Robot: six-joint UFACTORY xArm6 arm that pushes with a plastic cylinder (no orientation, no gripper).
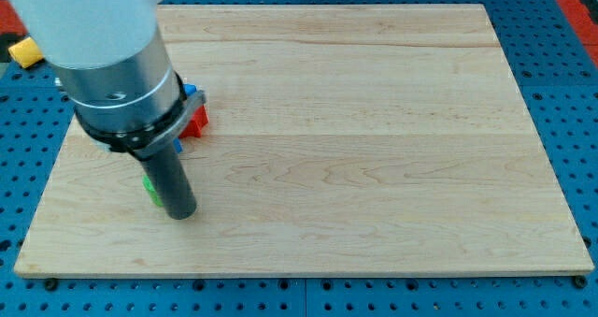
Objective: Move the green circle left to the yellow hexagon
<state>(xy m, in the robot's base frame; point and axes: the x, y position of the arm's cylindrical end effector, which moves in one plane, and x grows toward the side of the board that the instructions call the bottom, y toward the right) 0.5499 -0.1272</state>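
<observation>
My tip rests on the wooden board at the view's lower left. A green block shows only as a sliver at the rod's left side, touching it; its shape cannot be made out. A red block and a blue block lie just above, partly hidden behind the arm's body. No yellow hexagon shows on the board; the arm hides the upper left area.
A yellow object lies off the board at the view's left edge on the blue pegboard. The arm's large grey body covers the board's upper left corner.
</observation>
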